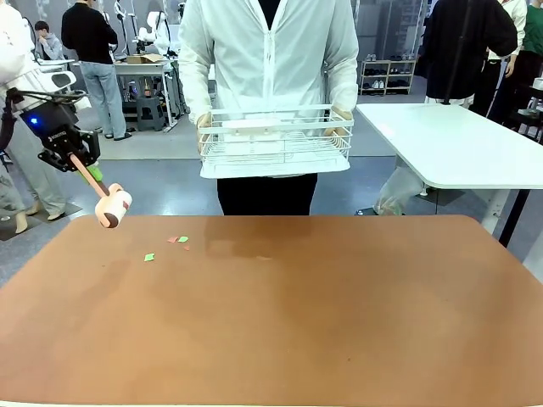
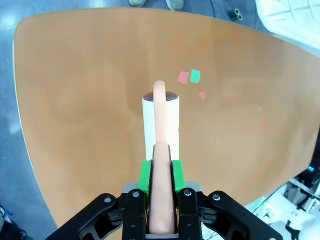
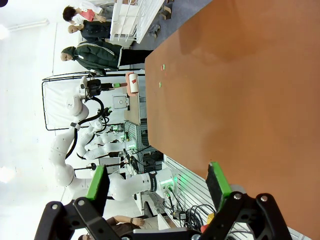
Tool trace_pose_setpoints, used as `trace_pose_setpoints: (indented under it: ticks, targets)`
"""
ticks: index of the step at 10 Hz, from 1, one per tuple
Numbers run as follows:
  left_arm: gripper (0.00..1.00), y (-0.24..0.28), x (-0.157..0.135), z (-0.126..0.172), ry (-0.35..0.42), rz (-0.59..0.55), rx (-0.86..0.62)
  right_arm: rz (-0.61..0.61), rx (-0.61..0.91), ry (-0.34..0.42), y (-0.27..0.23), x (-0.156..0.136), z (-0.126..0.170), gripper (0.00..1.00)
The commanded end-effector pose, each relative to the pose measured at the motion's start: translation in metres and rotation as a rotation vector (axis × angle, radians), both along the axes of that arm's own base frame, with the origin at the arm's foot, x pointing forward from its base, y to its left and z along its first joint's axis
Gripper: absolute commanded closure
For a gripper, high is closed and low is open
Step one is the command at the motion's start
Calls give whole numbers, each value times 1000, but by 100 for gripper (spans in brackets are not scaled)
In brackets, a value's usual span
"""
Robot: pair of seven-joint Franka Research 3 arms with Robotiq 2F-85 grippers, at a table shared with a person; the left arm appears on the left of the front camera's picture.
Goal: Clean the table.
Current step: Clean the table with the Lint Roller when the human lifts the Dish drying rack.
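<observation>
Bright, even overhead light. We note a soft pale sheen on the tabletop (image 1: 339, 322) near its far edge. Wrist views bow at the edges; right wrist background blown out white.

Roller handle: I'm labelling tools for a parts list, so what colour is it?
The roller handle is peach-pink, clearest in the left wrist view.

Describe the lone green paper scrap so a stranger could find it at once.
On the reddish-brown table, look to the far left part. A few paper scraps lie there; the lone green scrap sits apart, left of and nearer the robot than the pink-and-green pair lying side by side.
</observation>
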State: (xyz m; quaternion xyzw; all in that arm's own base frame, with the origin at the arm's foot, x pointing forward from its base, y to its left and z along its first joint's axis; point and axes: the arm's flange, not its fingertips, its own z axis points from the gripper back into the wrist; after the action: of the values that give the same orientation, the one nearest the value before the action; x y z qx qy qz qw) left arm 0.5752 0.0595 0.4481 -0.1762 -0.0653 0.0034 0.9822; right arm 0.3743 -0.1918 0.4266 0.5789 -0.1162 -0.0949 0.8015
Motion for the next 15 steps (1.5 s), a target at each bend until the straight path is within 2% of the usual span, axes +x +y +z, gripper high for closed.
trace_pose_setpoints:
  ticks: [1, 3, 5, 8, 12, 15]
  targets:
    - [79, 11, 16, -18, -64, -32, -17, 3, 10, -11, 1, -1, 2, 0]
    - [79, 20, 25, -41, 15, 5, -59, 3, 10, -11, 1, -1, 2, 0]
    - [79, 21, 25, -63, 17, 16, -24, 3, 10, -11, 1, -1, 2, 0]
    - [79, 25, 31, -89, -17, -36, -53, 3, 10, -11, 1, -1, 2, 0]
    - [79, 20, 43, -104, 32, -2, -99, 3, 10, -11, 1, -1, 2, 0]
    - [79, 16, 43, -145, 102, 17, -104, 3, 10, -11, 1, -1, 2, 0]
